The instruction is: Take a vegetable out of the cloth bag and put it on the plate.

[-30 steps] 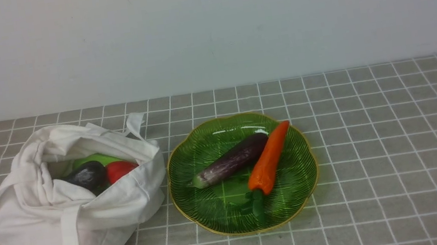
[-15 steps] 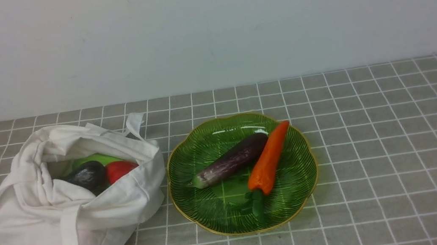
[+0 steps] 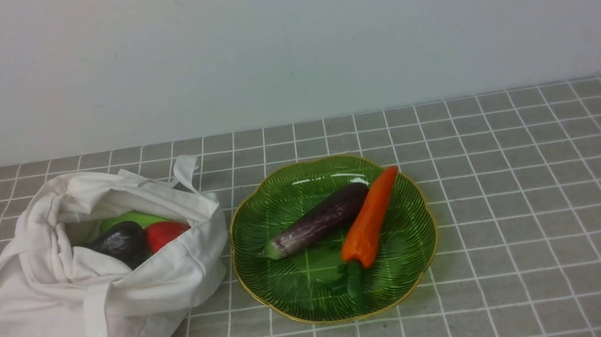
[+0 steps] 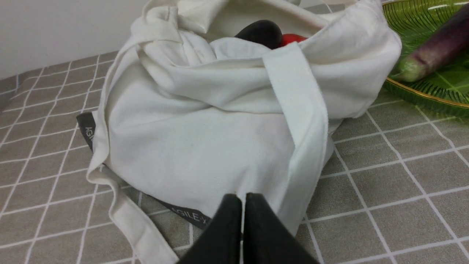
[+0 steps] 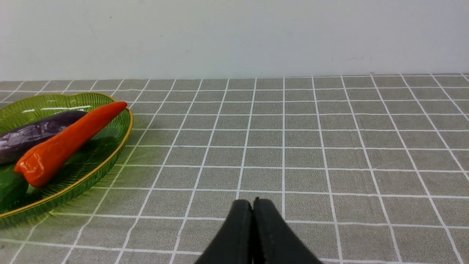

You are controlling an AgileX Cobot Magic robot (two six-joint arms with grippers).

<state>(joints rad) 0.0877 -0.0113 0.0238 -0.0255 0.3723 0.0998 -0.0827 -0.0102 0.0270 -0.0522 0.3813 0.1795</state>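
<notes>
The orange vegetable (image 3: 369,220) (image 5: 66,145) lies on the green plate (image 3: 404,236) (image 5: 110,154), its green stem toward the front, beside a purple eggplant (image 3: 317,221). The white cloth bag (image 3: 100,290) (image 4: 205,132) slumps to the left of the plate with its mouth open. In the left wrist view my left gripper (image 4: 242,196) is shut and empty, just short of the bag's near side. My right gripper (image 5: 253,201) is shut and empty over bare cloth, to the right of the plate. Neither arm shows in the front view.
Inside the bag lie a dark vegetable (image 3: 121,240), a round red one (image 3: 165,233) and something light green (image 3: 131,218). A grey printed strip (image 4: 183,212) sticks out from under the bag. Grey checked cloth (image 3: 547,204) covers the table, with a pale wall behind.
</notes>
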